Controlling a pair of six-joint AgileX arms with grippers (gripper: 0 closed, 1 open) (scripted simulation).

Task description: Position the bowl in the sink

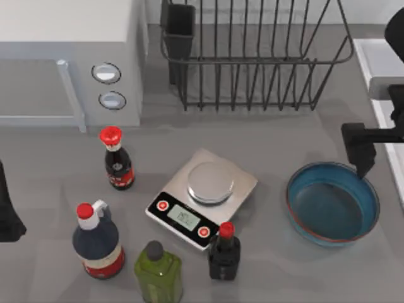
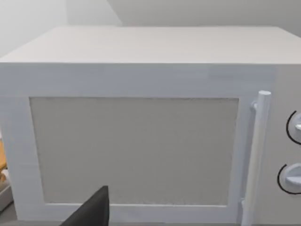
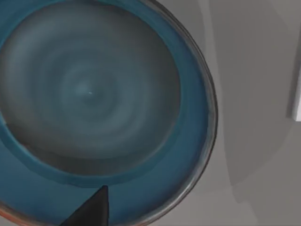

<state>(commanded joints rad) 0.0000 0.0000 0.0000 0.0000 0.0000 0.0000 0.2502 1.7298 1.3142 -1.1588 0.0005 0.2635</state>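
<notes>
Right gripper (image 1: pixel 362 165) hangs over the far right rim of the bowl (image 1: pixel 332 203), one dark fingertip (image 3: pixel 89 209) above the teal inner wall; whether its fingers are spread or pressed together cannot be told. The bowl sits on the grey countertop (image 1: pixel 278 139) right of the kitchen scale (image 1: pixel 203 196), just left of the sink (image 1: pixel 382 69) at the right edge, the black dish rack (image 1: pixel 252 57) beyond. Left gripper (image 1: pixel 7 211) is parked at the left edge, facing the microwave (image 2: pixel 141 141).

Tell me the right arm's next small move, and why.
Probably lower the right gripper onto the bowl's far rim and close. It hovers over that rim, and the bowl sits on the countertop beside the sink. The left gripper waits at the table's left edge.
</notes>
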